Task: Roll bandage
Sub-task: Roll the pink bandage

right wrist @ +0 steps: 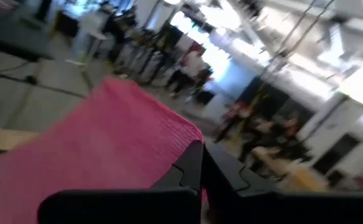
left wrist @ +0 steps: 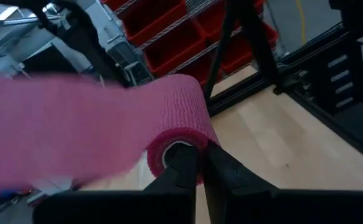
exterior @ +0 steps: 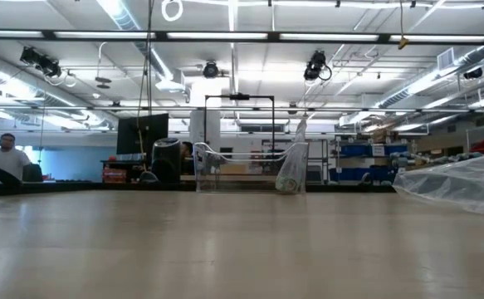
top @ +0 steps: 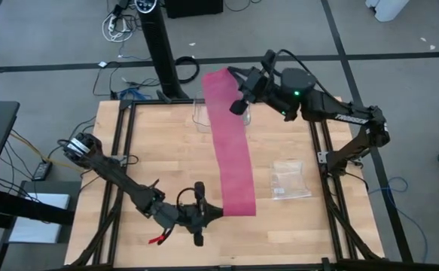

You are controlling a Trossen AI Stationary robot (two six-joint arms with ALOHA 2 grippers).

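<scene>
The bandage is a long magenta-pink strip that runs from the table's far side to its near side. Its near end is wound into a small roll. My left gripper is at the near end, left of the strip, and shut on that roll. My right gripper is at the far end, on the strip's right side, and shut on the strip. Neither the bandage nor the arms show in the low view. My left gripper is shut on the open end of the roll. Its fingers come about level from the table's left, along the roll's axis. The strip runs off the roll toward the far side. My right gripper pinches the strip's right edge between its two fingers, at the corner of the far end. It comes from the table's right. The far end stops at the fingers, and the strip spans flat down to the roll.
A clear flat plastic piece lies right of the strip and shows as a crumpled clear shape in the low view. A clear container stands by the far edge, under the strip. A small red item is on the left arm.
</scene>
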